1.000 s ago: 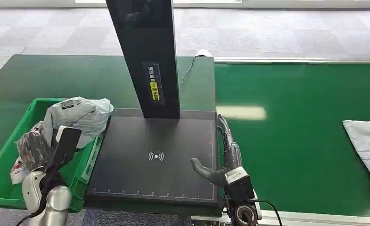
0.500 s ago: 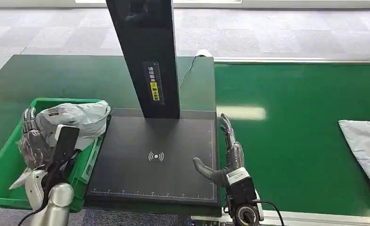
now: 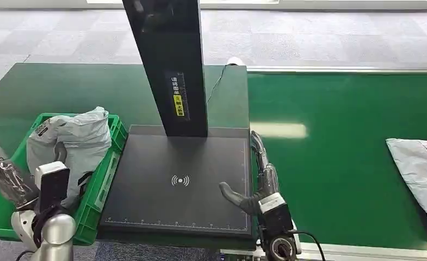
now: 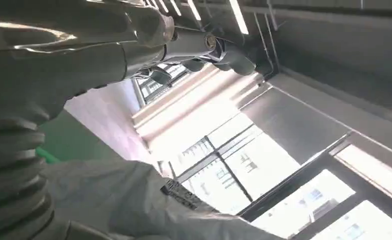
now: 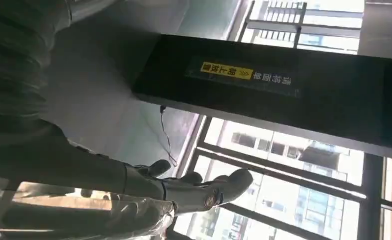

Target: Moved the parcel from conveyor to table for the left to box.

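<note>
The left hand (image 3: 4, 176) is hovering with fingers spread and holding nothing at the left edge of the green plastic crate (image 3: 106, 163). The right hand (image 3: 254, 182) is resting open at the right edge of the black scanner pad (image 3: 173, 185). Two grey plastic parcels are showing: one (image 3: 72, 144) is lying in the crate, one (image 3: 420, 174) is sitting at the right edge of the green conveyor belt (image 3: 341, 157).

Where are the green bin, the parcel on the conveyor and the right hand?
green bin (image 3: 109, 166), head view, on its right wall.
parcel (image 3: 418, 166), head view, on the middle of its grey wrap, at the right edge.
right hand (image 3: 254, 185), head view, on the palm, beside the black pad.
</note>
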Tool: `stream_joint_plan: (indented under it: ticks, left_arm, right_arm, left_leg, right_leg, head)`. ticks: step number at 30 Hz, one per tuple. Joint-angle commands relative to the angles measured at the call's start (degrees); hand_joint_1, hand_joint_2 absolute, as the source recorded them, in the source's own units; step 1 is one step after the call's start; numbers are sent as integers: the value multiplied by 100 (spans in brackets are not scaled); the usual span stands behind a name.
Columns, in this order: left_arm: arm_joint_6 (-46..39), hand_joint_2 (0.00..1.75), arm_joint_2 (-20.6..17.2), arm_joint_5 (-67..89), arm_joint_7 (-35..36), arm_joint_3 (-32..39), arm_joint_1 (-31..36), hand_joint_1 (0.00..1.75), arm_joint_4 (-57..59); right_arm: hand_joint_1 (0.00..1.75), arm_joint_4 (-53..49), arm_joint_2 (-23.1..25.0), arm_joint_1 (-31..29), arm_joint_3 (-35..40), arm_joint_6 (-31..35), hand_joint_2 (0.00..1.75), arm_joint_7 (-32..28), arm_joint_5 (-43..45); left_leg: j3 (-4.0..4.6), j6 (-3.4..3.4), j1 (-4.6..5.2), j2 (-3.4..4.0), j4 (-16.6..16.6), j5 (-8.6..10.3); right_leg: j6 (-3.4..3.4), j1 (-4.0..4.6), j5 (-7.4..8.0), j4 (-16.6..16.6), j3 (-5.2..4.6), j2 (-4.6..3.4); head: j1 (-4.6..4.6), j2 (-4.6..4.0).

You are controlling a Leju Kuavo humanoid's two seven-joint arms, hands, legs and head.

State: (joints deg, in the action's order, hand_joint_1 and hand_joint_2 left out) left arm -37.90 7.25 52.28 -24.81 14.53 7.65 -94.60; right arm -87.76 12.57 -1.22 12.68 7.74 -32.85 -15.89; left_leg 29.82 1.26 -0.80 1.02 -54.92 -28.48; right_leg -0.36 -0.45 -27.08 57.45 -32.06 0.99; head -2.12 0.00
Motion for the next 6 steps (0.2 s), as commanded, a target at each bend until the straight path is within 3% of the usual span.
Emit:
stream_joint_plan:
  ticks: [1, 6]
  left_arm:
    - [-210, 175, 328, -176, -278, 68, -57, 0, -146]
    - [49, 175, -37, -1453, -651, -1274, -182, 0, -394]
  right_arm:
    - [0, 392, -159, -244, 138, 47, 175, 0, 39]
    - [0, 474, -93, -377, 109, 62, 175, 8, 69]
  left_leg:
    - [1, -6, -3, -1, 2, 2]
    - [3, -6, -2, -11, 0, 3]
  right_leg:
    - [1, 3, 6, -7, 0, -10]
    - [2, 2, 4, -5, 0, 0]
  head:
    - [0, 0]
    - [-2, 0]
